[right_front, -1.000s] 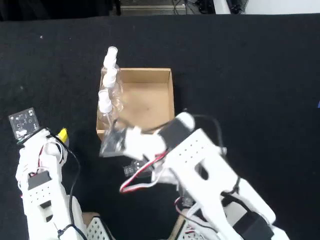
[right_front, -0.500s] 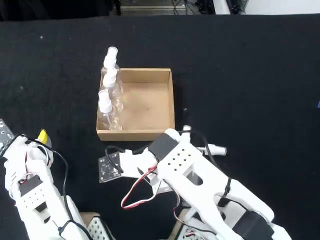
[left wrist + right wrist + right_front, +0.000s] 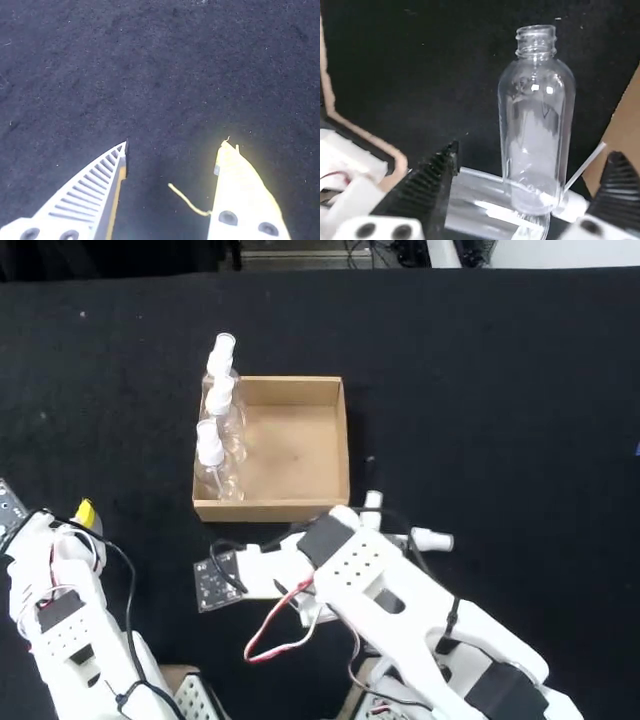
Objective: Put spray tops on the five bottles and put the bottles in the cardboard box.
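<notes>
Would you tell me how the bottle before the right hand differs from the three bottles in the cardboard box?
The uncapped bottle has a bare threaded neck; the three boxed bottles each carry a white spray top. The uncapped bottle sits outside the cardboard box, against the black table; the boxed bottles stand in a row along one wall. All are clear plastic and look empty.
</notes>
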Motion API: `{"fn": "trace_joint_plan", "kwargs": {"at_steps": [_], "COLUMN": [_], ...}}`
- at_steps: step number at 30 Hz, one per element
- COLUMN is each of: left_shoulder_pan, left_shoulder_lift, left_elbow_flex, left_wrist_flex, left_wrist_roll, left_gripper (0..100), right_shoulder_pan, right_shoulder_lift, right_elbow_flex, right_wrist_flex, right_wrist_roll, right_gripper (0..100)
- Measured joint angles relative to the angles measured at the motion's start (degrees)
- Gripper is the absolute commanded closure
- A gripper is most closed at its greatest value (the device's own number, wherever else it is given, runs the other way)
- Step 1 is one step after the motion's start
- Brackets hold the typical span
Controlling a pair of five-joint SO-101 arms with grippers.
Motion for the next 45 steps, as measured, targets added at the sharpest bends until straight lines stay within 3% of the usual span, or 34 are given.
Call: {"fn": "trace_joint_plan", "kwargs": {"at_steps": [12,15,23,29,45], "left_shoulder_pan": [0.0,0.0,-2.2,-5.98,-5.89], "left_shoulder_lift": [0.0,0.0,0.0,0.0,0.0], "left_elbow_flex": [0.0,0.0,0.0,0.0,0.0], "left_wrist_flex": [0.0,0.0,0.0,0.0,0.0], "left_wrist_roll": [0.0,0.0,0.44,6.15,7.21], "left_gripper": [74,74,74,74,74], "right_shoulder_pan": [-0.18,-1.93,-5.54,-3.52,-5.01], "right_shoulder_lift": [0.0,0.0,0.0,0.0,0.0], "right_elbow_flex": [8.88,8.97,8.97,11.25,14.15], "right_wrist_flex": [-16.09,-18.37,-19.08,-19.08,-26.37], "right_wrist_roll": [0.09,-2.81,-5.89,-6.07,-11.25], "right_gripper": [58.9,58.9,59.1,72.2,70.5]}}
